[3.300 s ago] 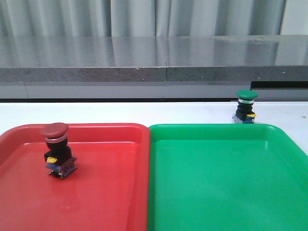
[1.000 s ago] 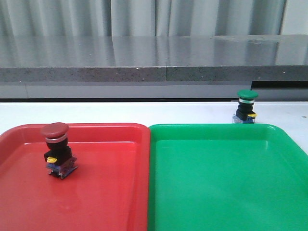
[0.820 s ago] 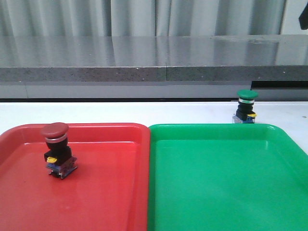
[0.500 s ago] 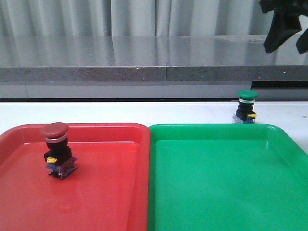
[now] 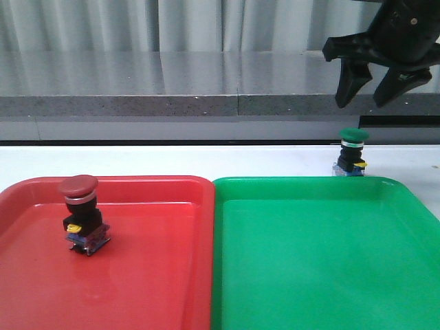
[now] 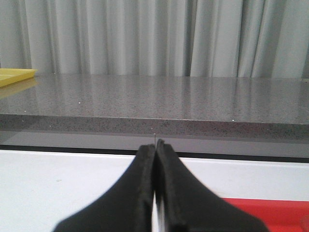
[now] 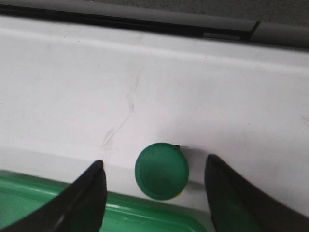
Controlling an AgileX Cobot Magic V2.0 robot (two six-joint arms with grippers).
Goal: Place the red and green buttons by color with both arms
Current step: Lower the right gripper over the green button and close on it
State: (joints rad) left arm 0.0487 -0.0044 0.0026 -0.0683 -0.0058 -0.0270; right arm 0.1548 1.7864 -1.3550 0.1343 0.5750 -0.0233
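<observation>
Black right claw (image 5: 370, 88) spread wide, empty, above green button (image 5: 352, 152); left claw (image 6: 155, 193) clenched, holding nothing.

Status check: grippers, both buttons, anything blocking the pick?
Right gripper open, above green button, which stands on the white table behind the green tray. Left gripper shut, empty. Red button in red tray. Nothing blocking.

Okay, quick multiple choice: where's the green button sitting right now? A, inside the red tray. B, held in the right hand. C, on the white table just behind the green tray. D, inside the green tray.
C: the green button stands on the white table past the green tray rim, the open right hand above it.
</observation>
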